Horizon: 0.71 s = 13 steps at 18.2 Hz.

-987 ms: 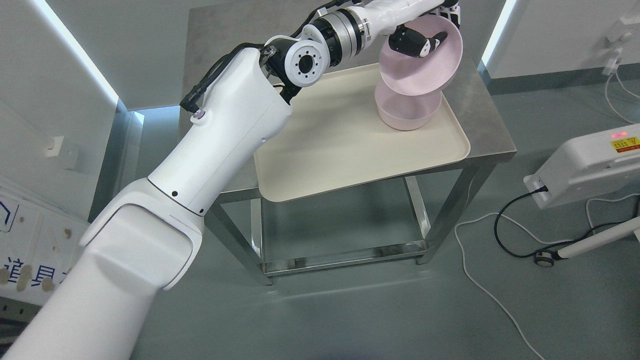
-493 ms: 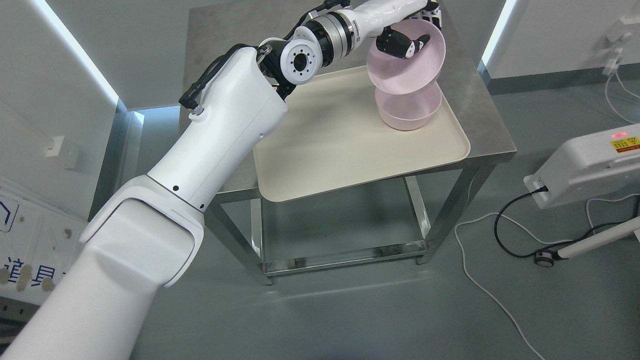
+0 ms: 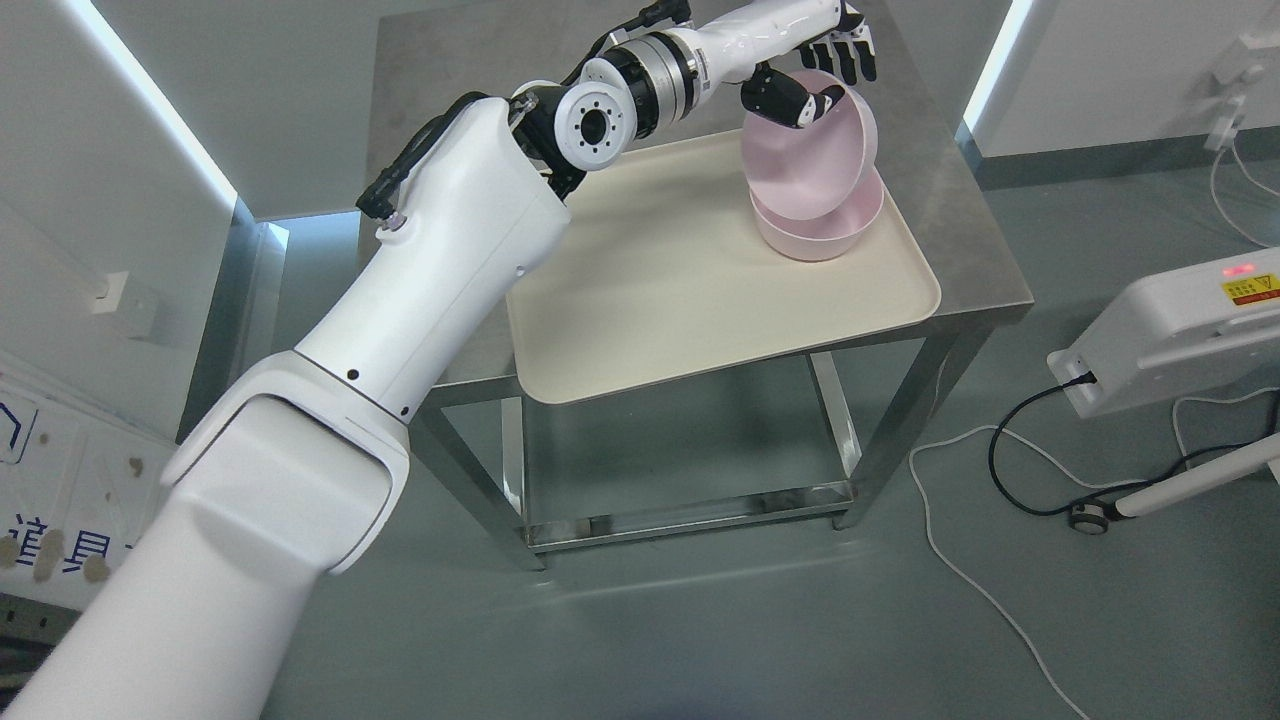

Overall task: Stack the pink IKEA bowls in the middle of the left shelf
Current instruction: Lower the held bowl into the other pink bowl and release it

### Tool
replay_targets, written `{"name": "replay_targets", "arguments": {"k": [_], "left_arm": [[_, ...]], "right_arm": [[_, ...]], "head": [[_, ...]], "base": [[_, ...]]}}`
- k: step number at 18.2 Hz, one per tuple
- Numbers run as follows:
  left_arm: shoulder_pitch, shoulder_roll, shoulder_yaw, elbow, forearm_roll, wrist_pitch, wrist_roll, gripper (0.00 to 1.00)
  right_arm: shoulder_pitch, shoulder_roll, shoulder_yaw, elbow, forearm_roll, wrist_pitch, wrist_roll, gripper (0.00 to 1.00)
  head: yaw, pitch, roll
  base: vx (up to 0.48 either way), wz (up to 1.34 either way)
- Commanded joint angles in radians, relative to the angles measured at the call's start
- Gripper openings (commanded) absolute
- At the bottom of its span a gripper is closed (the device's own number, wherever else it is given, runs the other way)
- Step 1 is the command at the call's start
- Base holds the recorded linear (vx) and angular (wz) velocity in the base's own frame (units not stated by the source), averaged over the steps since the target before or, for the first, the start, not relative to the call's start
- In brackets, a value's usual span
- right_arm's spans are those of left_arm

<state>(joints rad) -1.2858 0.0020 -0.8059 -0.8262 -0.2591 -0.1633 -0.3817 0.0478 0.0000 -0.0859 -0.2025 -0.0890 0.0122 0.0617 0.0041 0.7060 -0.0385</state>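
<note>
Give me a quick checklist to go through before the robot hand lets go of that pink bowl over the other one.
1. Grip: left robot hand is already opening to let go of the upper bowl's rim, thumb inside, other fingers spread behind the rim. Not ok.
2. Alignment: upper bowl sits over the lower bowl, its bottom edge dipping inside. Ok.
3. Level: upper bowl is steeply tilted, not seated flat. Not ok.
4. Base: lower bowl stands upright on the tray. Ok.
5. Contact between the two bowls: cannot tell.
6. Right robot hand: out of view. Cannot tell.
</note>
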Motion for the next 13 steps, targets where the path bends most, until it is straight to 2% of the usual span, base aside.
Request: {"name": "replay_targets", "arguments": {"k": [1, 3, 7, 9, 10, 13], "left_arm": [[0.003, 0.015, 0.013, 0.009, 0.005, -0.002, -0.009, 0.6], [0.011, 0.015, 0.08, -0.011, 0.008, -0.002, -0.02, 0.66], [0.037, 0.015, 0.274, -0.069, 0.015, -0.004, -0.15, 0.66], [0.063, 0.015, 0.416, -0.164, 0.174, -0.018, -0.259, 0.66], [0.088, 0.015, 0.442, -0.197, 0.239, -0.03, -0.311, 0.66], [0.296, 0.015, 0.424, -0.403, 0.256, -0.102, -0.359, 0.66]], "right_arm": [[0.001, -0.017, 0.0, 0.0, 0.0, 0.0, 0.0, 1.0], [0.0, -0.017, 0.0, 0.0, 0.0, 0.0, 0.0, 1.0], [0.0, -0.017, 0.0, 0.0, 0.0, 0.0, 0.0, 1.0], [0.0, -0.017, 0.0, 0.0, 0.0, 0.0, 0.0, 1.0], [0.0, -0.017, 0.0, 0.0, 0.0, 0.0, 0.0, 1.0], [0.0, -0.017, 0.0, 0.0, 0.0, 0.0, 0.0, 1.0]], "head": [[0.0, 0.0, 0.0], [0.0, 0.0, 0.0], [0.0, 0.0, 0.0], [0.0, 0.0, 0.0], [0.0, 0.0, 0.0], [0.0, 0.0, 0.0]], "base": [[0.0, 0.0], [0.0, 0.0], [0.0, 0.0], [0.0, 0.0], [0.0, 0.0], [0.0, 0.0]]}}
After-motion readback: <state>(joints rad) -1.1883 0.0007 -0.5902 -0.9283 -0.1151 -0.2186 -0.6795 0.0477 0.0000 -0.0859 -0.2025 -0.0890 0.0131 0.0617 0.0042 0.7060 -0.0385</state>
